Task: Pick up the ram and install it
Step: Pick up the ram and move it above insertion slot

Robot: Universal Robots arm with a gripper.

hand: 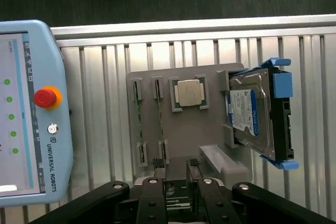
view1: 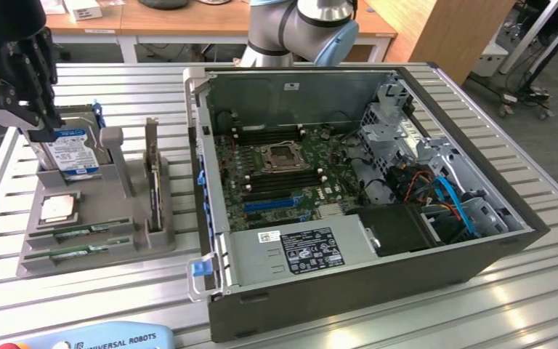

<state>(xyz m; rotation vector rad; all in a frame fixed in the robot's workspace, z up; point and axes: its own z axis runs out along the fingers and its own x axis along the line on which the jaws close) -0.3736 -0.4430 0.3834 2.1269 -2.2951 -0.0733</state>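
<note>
The gripper [view1: 37, 120] hangs in the air above the gray holder [hand: 205, 129]. Its two fingers [hand: 157, 170] are partly open, and there is nothing between them. It touches nothing.

The ram [view1: 90, 230] stands on its long edge in a long slot in the gray holder. A second ram stick [view1: 78, 251] stands in the next slot, just beside it. Both are green and thin. They are at the end of the holder that is near the blue and white control pad [hand: 47, 145].

A shiny square chip [hand: 190, 93] sits in a pocket of the holder, next to the ram slots. A hard drive [hand: 252, 114] with a blue label stands on its edge at the other end of the holder, away from the ram. A bigger card [view1: 153, 182] stands up straight on the side of the holder that faces the computer [view1: 357, 174].

The computer is open, and its green board shows inside. It sits just beside the holder. Both rest on the metal tabletop [view1: 95, 291].
</note>
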